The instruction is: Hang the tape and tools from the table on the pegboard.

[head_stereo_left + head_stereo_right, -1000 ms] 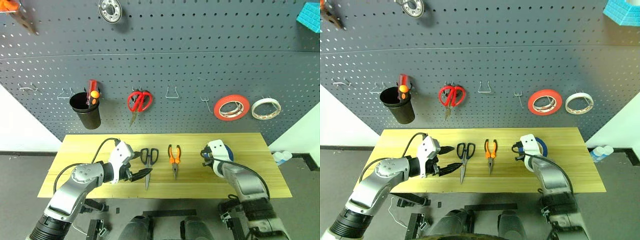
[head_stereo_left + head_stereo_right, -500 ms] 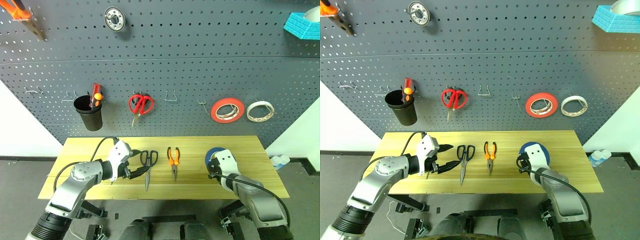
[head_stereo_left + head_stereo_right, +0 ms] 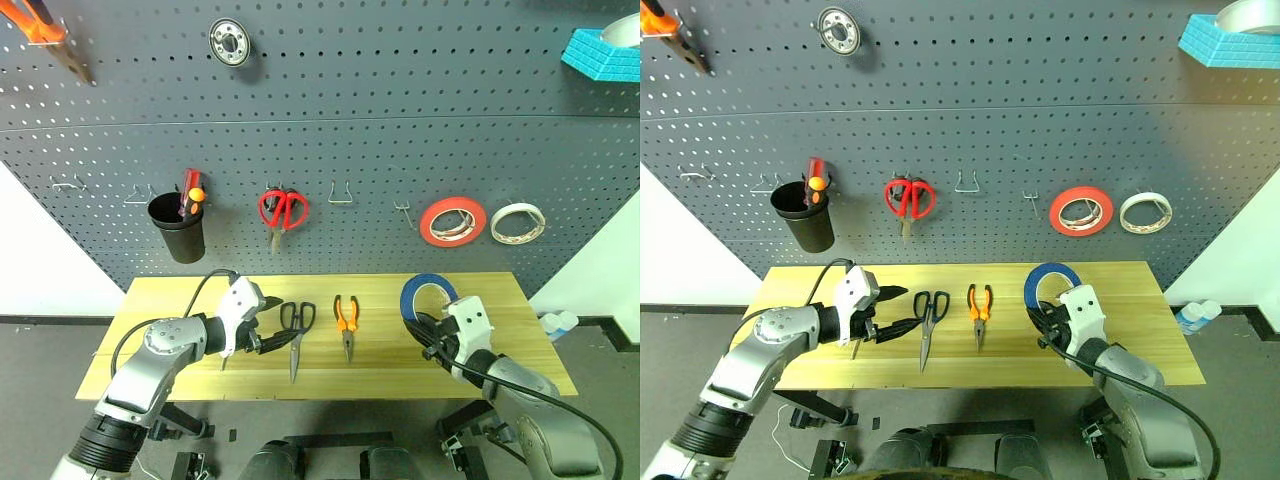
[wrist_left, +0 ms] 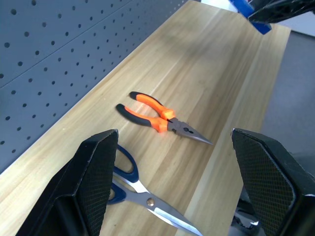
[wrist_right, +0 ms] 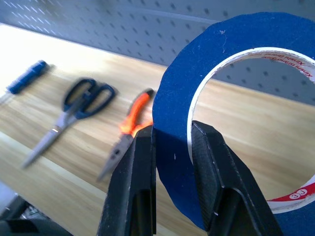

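Note:
My right gripper (image 3: 430,322) is shut on the lower rim of the blue tape (image 3: 428,294), holding the roll upright above the right part of the table (image 3: 390,362); in the right wrist view both fingers (image 5: 140,162) pinch its wall (image 5: 174,118). My left gripper (image 3: 274,322) is open, hovering just left of the dark-handled scissors (image 3: 296,330). The orange-handled pliers (image 3: 347,318) lie beside them. A blue-handled screwdriver (image 5: 27,78) lies further left. The pegboard (image 3: 400,120) rises behind, with bare hooks (image 3: 342,192).
On the pegboard hang a black cup (image 3: 180,228) with red and orange screwdrivers, red scissors (image 3: 283,208), a red-orange roll (image 3: 452,220) and a white roll (image 3: 517,222). A round metal part (image 3: 229,40) and a blue block (image 3: 605,52) sit higher up.
My right gripper has lifted the blue tape off the table and tipped it upright, coming back toward me. The left gripper has stayed put. The camera has tilted up.

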Tool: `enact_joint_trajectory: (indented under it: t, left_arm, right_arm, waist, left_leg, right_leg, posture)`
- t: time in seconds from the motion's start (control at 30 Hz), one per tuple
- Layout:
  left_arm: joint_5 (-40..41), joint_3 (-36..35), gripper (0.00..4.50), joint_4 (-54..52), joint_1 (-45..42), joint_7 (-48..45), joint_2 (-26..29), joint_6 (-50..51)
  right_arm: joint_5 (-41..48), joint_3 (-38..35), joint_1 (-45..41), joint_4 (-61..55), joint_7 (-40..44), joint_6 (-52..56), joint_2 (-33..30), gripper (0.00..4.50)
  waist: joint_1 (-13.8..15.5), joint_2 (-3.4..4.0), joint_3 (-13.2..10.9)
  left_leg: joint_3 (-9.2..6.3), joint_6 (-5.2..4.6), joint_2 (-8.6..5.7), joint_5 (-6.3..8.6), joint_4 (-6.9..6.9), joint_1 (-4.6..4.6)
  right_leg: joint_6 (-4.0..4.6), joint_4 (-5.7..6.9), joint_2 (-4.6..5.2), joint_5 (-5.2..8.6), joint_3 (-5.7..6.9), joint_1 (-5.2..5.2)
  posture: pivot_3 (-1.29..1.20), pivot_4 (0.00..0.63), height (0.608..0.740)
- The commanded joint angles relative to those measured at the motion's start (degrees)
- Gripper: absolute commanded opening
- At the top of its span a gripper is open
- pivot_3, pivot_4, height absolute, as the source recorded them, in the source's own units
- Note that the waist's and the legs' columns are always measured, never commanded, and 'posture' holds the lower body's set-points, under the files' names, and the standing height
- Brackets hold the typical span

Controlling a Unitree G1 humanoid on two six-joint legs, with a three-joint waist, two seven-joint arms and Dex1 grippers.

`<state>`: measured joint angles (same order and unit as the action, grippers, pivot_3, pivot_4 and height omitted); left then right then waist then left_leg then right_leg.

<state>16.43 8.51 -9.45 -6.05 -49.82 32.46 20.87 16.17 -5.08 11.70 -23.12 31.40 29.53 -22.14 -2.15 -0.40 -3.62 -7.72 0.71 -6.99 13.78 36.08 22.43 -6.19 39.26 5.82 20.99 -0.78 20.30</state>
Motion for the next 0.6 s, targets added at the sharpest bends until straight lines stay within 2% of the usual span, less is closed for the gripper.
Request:
enact_joint_trajectory:
  t: [0.03,0.23,0.6]
  left_arm:
    - [-0.2,-0.2,3.85,-0.4,-1.4,-0.5,0.0,-1.3]
    - [-0.4,-0.1,3.85,0.2,-1.7,-1.2,-0.1,-1.6]
    - [-0.8,0.1,3.85,0.4,-1.9,-1.8,-0.7,-1.6]
  right_arm:
    - [3.1,-1.8,0.7,-4.2,2.1,-5.1,0.2,0.68]
    - [4.7,-2.7,-0.4,-5.5,1.5,-12.6,2.5,0.67]
    - [-1.3,1.3,-12.3,0.0,-6.4,-17.7,6.4,0.67]
  waist:
    - [0.0,-0.01,0.1]
    - [-0.2,0.01,0.3]
    - [-0.2,0.01,0.4]
  left_leg:
    - [0.0,0.0,0.0,0.0,0.0,0.0]
    - [0.0,0.0,0.01,0.0,0.03,-0.01]
    - [-0.01,0.01,0.02,0.0,0.05,-0.02]
  right_leg:
    - [0.0,0.0,0.0,0.0,0.0,0.0]
    - [0.0,0.01,0.0,0.0,0.0,-0.02]
    - [0.02,0.07,-0.02,-0.02,-0.01,0.0]
  posture:
    - [-0.07,0.0,0.717]
    - [-0.07,0.0,0.717]
    - [-0.06,0.0,0.717]
